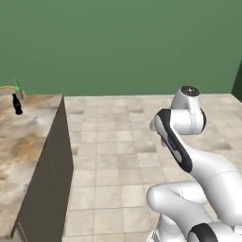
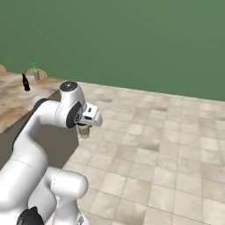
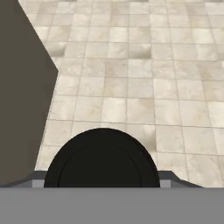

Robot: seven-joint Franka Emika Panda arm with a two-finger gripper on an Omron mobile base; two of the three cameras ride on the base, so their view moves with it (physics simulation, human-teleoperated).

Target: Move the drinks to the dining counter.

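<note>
A tan paper cup [image 2: 83, 131] hangs under my hand above the tiled floor, with my gripper [image 2: 84, 126] shut on it. In the hand view the cup's round dark lid [image 3: 101, 159] sits close between the fingers. The dining counter [image 1: 23, 142] is the marbled slab to the left, and my gripper is off its right side. At the counter's far end stand a slim green bottle [image 1: 17, 86] and a black bottle [image 1: 17, 104]. The right base view shows the same green bottle [image 2: 36, 73] and black bottle [image 2: 26, 82].
The counter's dark side panel [image 1: 49, 179] drops to the beige tiled floor [image 1: 118, 142], which stretches open to the right. A green wall [image 1: 123, 42] closes the back. Round tan stool seats [image 2: 36, 70] edge the counter's far end.
</note>
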